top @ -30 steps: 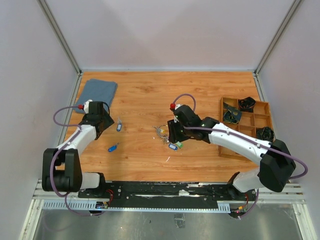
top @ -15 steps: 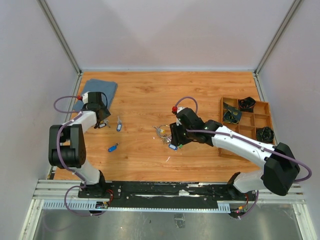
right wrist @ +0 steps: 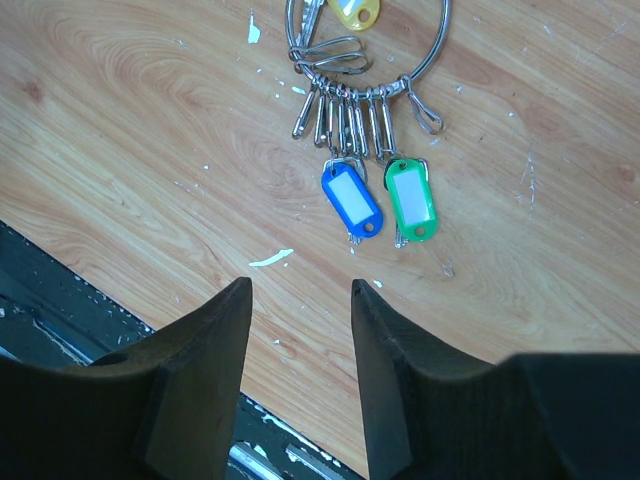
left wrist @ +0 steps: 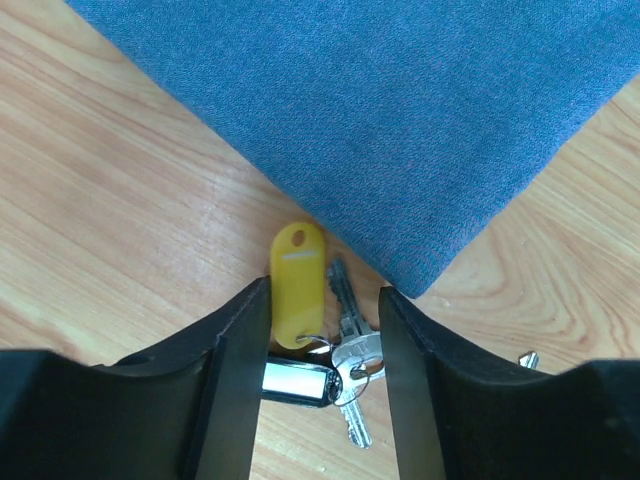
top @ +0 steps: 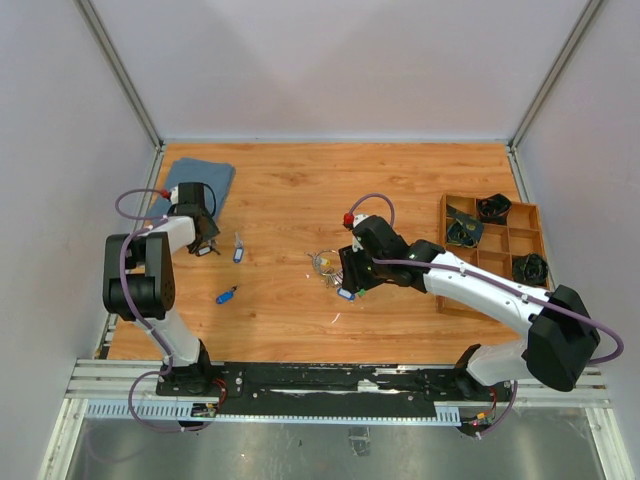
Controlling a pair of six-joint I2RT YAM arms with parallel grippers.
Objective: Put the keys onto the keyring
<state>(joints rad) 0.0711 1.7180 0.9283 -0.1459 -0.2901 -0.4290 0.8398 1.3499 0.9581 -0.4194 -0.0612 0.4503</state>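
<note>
The yellow-tagged key (left wrist: 297, 283) lies flat on the bench (left wrist: 120, 230), just beside the corner of the blue cloth (left wrist: 380, 120). Two silver keys (left wrist: 350, 345) and a white-labelled tag (left wrist: 296, 381) fan out from what looks like a small link at their heads. The keyring (right wrist: 432, 40) is well apart from them at the middle of the bench. A row of clips (right wrist: 345, 120) hangs off its wire, and a blue tag (right wrist: 352, 200) and a green tag (right wrist: 412, 200) are already on it. The left tool (left wrist: 322, 300) is low over the little bunch, partly open with one finger on each side, and it grips nothing yet. The step in hand appears to be picking this bunch up. To do it well, the fingertips should reach the wood before they close and pinch the stiff yellow tag or the key shanks, not the loose link. They should also keep off the cloth edge so no fabric comes up with the keys. A hold that leaves the keys' holes free would make hooking them on easier. The right tool (right wrist: 300, 290) hangs open and empty just near the tags and could steady the keyring.
</note>
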